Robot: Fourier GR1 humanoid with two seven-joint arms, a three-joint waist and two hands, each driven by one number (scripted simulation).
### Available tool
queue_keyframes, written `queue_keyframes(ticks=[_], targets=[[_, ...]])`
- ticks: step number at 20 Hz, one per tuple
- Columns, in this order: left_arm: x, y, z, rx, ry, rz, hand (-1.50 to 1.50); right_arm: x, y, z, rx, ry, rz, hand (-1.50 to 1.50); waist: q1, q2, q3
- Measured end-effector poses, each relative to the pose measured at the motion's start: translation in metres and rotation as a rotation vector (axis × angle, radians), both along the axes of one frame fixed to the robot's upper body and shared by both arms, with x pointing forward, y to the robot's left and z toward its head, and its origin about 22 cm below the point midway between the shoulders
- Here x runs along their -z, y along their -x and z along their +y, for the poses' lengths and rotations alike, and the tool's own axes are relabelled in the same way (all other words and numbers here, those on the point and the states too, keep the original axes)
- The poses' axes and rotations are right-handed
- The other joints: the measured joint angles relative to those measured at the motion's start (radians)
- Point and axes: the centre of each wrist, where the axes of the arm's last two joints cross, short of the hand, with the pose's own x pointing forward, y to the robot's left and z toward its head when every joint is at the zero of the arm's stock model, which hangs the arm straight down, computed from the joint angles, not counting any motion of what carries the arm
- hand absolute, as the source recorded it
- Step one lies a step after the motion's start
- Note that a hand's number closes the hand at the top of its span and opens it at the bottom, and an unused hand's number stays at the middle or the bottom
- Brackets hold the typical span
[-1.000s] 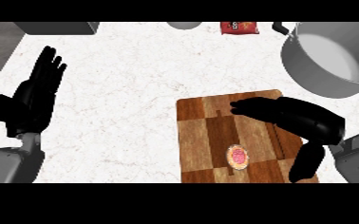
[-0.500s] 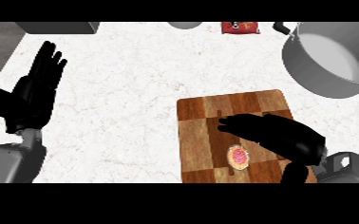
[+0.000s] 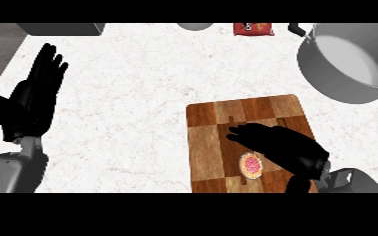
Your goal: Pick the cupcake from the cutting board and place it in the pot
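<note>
Small pink-frosted cupcake (image 3: 252,165) sits near the front edge of the brown wooden cutting board (image 3: 221,130), at the tabletop's front right; right hand (image 3: 284,147) hovers just above and beside it, fingers relaxed, holding nothing. Left hand (image 3: 33,100) rests open at the left edge. Best to lower squarely over the cupcake and close around its sides before lifting toward the grey metal pot (image 3: 343,65) at the far right corner.

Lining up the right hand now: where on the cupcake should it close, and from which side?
Probably round the sides of the cupcake, coming from above: it sits upright on the cutting board, pink top up. The right hand hovers over its right side; the board's near-right stays open for the thumb.
</note>
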Motion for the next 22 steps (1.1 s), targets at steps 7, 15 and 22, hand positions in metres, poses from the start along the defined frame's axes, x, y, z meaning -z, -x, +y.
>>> queue_keyframes(ticks=[7,15,22], targets=[[0.008,-0.003,-0.005,0.007,-0.002,0.002,0.0,0.023,-0.008,0.008,0.001,0.011,-0.002,-1.5,0.001,0.001,0.0],[0.01,0.0,-0.007,0.009,-0.001,-0.001,0.0,0.042,-0.012,0.014,0.024,0.038,0.001,-1.5,0.001,0.001,0.0],[0.007,0.0,-0.006,0.007,0.003,0.005,0.0,0.064,-0.013,0.01,-0.092,0.043,-0.061,1.5,0.002,0.001,0.0]])
